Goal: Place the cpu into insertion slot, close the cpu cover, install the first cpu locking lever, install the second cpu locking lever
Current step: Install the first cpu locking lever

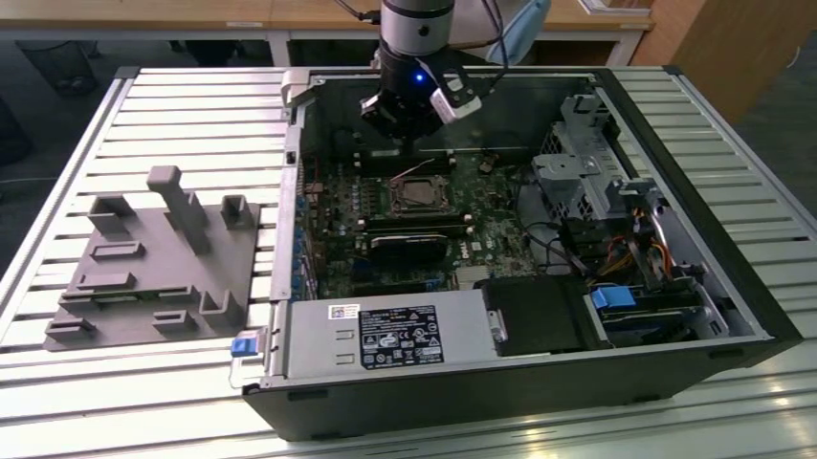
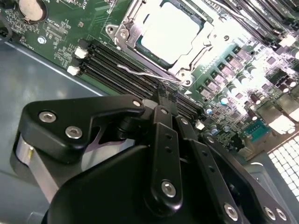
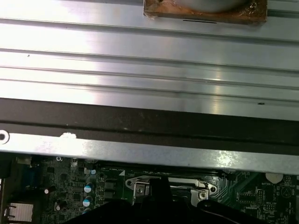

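Open desktop computer case [image 1: 715, 287] lying on a slatted metal table [image 1: 153, 105], exterior view. The arm's gripper [image 1: 406, 134] hangs inside the case, just above the insertion slot [image 1: 415, 197] and on the side of it away from the black cooler block [image 1: 408, 247].

In the second wrist view the cpu [image 2: 170, 30] sits flat in the insertion slot, its pale metal top facing up. The cpu cover [image 2: 122, 35] lies down around the cpu, which shows through its square window. A wire locking lever [image 2: 140, 72] stands raised from one end of the slot edge nearest the gripper [image 2: 166, 93], its free end out over the long black memory slots [image 2: 112, 70]. The lever is not hooked under its catch.

The gripper's two fingers are drawn together into a narrow tip that hovers near the lever, over the memory slots beside the insertion slot. Nothing can be seen clamped between them, and contact with the lever cannot be confirmed.

In the first wrist view the dark gripper [image 3: 159, 198] overlaps the near edge of the slot's metal frame [image 3: 140, 189]. The case wall [image 3: 149, 121] and the table's ribs lie beyond the slot.

A grey moulded fixture [image 1: 153, 268] rests on the table outside the case, well apart from the slot, on the exterior view's left.
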Tool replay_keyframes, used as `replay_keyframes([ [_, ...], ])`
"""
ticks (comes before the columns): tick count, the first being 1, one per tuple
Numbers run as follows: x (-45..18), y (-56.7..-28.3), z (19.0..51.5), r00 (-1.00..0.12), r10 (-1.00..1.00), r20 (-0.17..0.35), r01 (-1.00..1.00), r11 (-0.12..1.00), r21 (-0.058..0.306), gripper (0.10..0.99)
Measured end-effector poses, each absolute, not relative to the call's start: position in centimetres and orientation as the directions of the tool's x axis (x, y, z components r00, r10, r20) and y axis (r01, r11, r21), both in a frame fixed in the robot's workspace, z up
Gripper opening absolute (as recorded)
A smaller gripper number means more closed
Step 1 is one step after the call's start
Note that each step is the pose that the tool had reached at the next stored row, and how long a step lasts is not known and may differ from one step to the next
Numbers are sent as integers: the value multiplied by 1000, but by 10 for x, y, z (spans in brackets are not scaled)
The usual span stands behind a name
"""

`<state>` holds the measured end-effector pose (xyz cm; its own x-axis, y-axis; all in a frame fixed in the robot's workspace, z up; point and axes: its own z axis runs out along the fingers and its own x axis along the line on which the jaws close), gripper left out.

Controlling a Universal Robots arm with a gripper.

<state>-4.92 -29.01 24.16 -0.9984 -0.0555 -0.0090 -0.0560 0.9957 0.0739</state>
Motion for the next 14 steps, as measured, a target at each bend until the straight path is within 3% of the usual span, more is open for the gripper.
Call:
replay_keyframes([
  [14,-47,-290,238,-998,-56,-19,-57,996,73,106],
])
